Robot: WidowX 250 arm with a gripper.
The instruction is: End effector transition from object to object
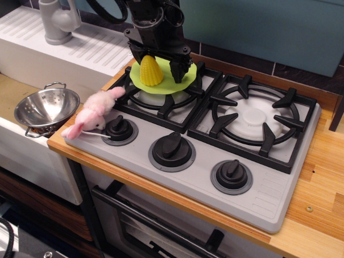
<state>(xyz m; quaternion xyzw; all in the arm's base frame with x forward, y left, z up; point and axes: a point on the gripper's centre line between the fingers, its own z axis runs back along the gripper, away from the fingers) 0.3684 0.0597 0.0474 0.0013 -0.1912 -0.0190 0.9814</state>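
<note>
My black gripper [158, 65] hangs from a bulky black arm with cables at the top centre. Its two blunt fingers [177, 70] point down and stand apart over the left burner. A yellow corn cob [151, 71] stands on a lime-green plate [185, 78] on that burner's grate. The corn sits between the fingers, in front of the left one. I cannot tell if they touch it. A pink plush toy [92, 114] lies at the stove's left front corner by the left knob.
A toy stove [269, 188] with two black grates and three black knobs [172, 150] sits on a wooden counter [317, 215]. A metal colander [45, 107] rests in the sink at left. A grey faucet [56, 21] stands at the back left.
</note>
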